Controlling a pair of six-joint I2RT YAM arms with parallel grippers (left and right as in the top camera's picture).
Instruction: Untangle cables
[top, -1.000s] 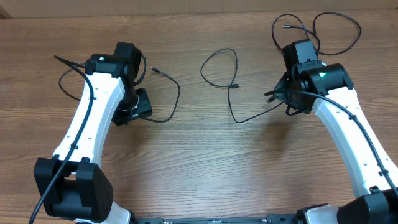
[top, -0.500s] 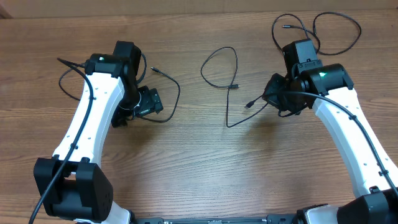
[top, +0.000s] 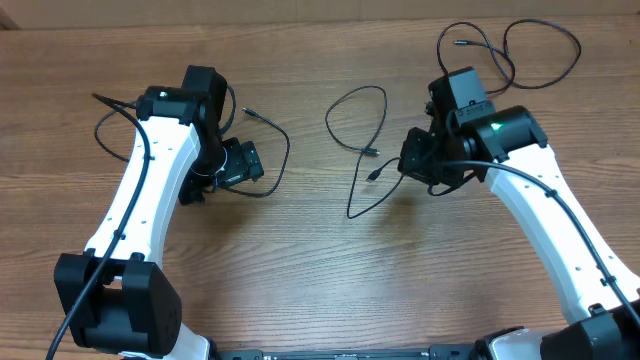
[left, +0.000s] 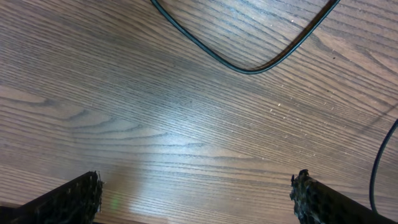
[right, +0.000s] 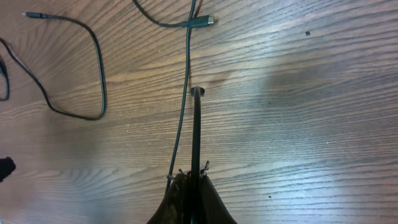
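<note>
At the right fingers: I read them as pressed together in the right wrist view. The right gripper pinches a thin black flexible cord, my held cable.
Held cable: one short straight stretch stands out from the pinch to a small dark plug tip. A second strand leaves the same pinch and runs past the flat plug at the held cable's own other end. Whether those two touch I cannot tell.
Right wrist against overhead: overhead hides the pinch under the gripper's black body. It shows instead the held cable trailing in a shallow bend toward the middle of the brown wood-grain table.
At the left fingers: the left gripper stands wide. Its dark rough fingertips sit at the two lower corners of the left wrist view, with bare wood between them and nothing gripped.
Left wrist against overhead: the wrist camera catches only a curved piece of black cord. Overhead shows the left cable, a thin black cord with a small plug, curving round just beside that gripper.
Held cable's far part: the middle loop, a thin black open ring, lies between the two grippers. Other cables: the far loops, more thin black cord, lie near the table's far right corner.
Arms: the left arm and right arm are white with black joints. A green lamp is lit on the right one.
</note>
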